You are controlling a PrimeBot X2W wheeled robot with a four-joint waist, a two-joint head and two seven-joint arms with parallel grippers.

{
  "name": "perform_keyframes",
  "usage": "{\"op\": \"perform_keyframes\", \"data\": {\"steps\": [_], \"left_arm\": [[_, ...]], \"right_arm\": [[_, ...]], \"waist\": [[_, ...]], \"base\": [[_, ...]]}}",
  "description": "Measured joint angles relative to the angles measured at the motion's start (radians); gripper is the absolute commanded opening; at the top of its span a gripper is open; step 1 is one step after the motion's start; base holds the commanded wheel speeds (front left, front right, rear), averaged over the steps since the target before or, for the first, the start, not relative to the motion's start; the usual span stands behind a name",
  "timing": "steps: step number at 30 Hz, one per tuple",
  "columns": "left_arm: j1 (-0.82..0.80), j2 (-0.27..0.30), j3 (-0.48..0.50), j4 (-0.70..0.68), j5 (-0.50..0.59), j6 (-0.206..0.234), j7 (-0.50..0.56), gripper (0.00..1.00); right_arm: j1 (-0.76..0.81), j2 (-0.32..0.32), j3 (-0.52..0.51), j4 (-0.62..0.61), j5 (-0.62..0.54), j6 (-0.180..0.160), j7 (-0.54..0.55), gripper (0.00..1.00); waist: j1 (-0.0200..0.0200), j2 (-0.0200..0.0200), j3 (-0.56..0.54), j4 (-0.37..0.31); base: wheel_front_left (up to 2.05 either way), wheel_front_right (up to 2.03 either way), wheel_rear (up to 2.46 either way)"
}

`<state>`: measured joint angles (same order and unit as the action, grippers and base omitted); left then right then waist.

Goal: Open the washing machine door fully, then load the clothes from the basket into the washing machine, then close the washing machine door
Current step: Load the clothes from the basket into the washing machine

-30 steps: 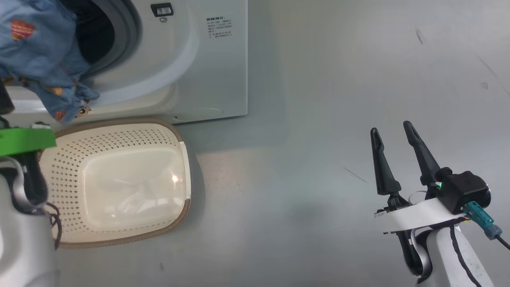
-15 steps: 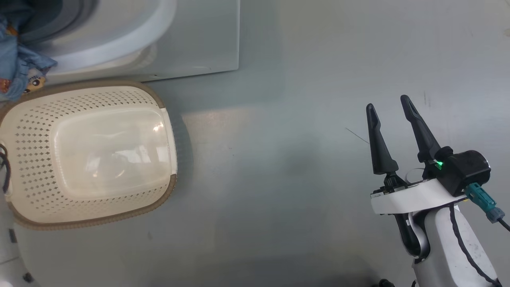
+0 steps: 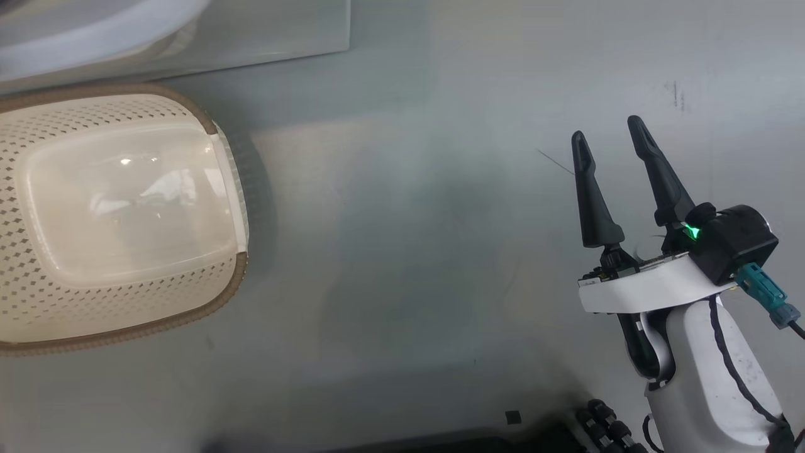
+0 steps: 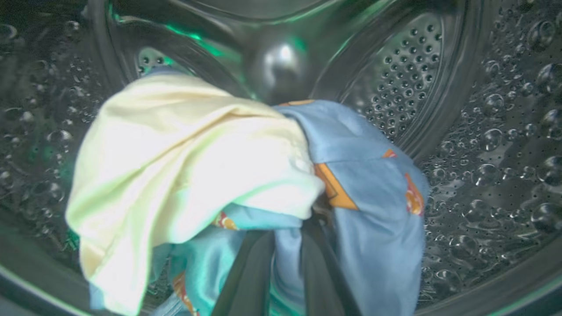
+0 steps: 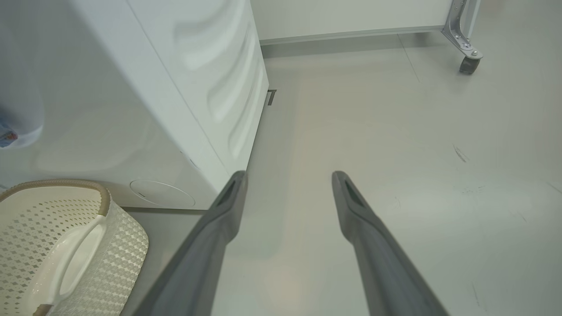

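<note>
The left gripper is seen inside the perforated steel drum of the washing machine. Its two dark fingers are drawn close together and are clamped on the clothes. The clothes are a bundle of light blue fabric with orange prints, and a pale cream lining is turned outward on the view's left side. The bundle is shown in front of the drum's rear wall, and green light is reflected on the metal around it.

In the head view, the right gripper is held over the grey floor at the lower right, well apart from the basket. Its long fingers are spread wide, and bare floor is seen between them. A small green light is lit at the base of the gripper.

The basket is cream with perforated sides and a brown rim. It is set on the floor at the left, just in front of the white machine's lower front panel. Its glossy bottom is marked by bright reflections.

In the right wrist view, one basket handle is seen at the lower left. A caster wheel on a metal bracket is seen at the top right.
</note>
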<state>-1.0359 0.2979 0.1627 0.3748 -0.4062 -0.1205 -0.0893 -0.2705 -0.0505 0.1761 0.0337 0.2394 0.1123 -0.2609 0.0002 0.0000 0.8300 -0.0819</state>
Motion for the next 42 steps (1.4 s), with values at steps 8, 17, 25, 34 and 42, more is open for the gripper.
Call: {"op": "perform_keyframes", "data": {"steps": [8,17,25,34,42], "left_arm": [[-0.119,0.075,-0.044,0.001,-0.068,-0.005,0.099,0.0],[-0.229,0.163,-0.101,-0.032,-0.149,-0.005,0.158,0.0],[-0.325,0.23,-0.149,-0.098,-0.156,-0.005,0.034,0.0],[-0.419,0.299,-0.207,-0.16,-0.118,-0.005,-0.121,0.0],[-0.398,0.307,-0.23,-0.047,-0.14,-0.005,-0.136,0.0]], "right_arm": [[-0.034,0.0,0.028,0.0,0.019,0.001,0.0,1.0],[-0.071,0.0,0.054,0.001,0.061,0.0,0.0,1.0],[-0.1,0.0,0.075,0.009,0.08,0.0,0.0,1.0],[-0.112,0.0,0.083,0.022,0.095,-0.002,0.0,1.0],[-0.126,0.0,0.089,0.032,0.095,-0.002,0.0,1.0]], "waist": [[0.0,0.0,0.07,-0.019],[-0.0001,0.0,0.147,-0.044],[-0.0001,0.0,0.187,-0.064],[-0.0001,0.0,0.194,-0.073],[-0.0001,0.0,0.191,-0.069]], "base": [[0.0,0.0,0.0],[0.0,0.0,0.0],[0.0,0.0,0.0],[0.0,0.0,0.0],[0.0,0.0,0.0]]}}
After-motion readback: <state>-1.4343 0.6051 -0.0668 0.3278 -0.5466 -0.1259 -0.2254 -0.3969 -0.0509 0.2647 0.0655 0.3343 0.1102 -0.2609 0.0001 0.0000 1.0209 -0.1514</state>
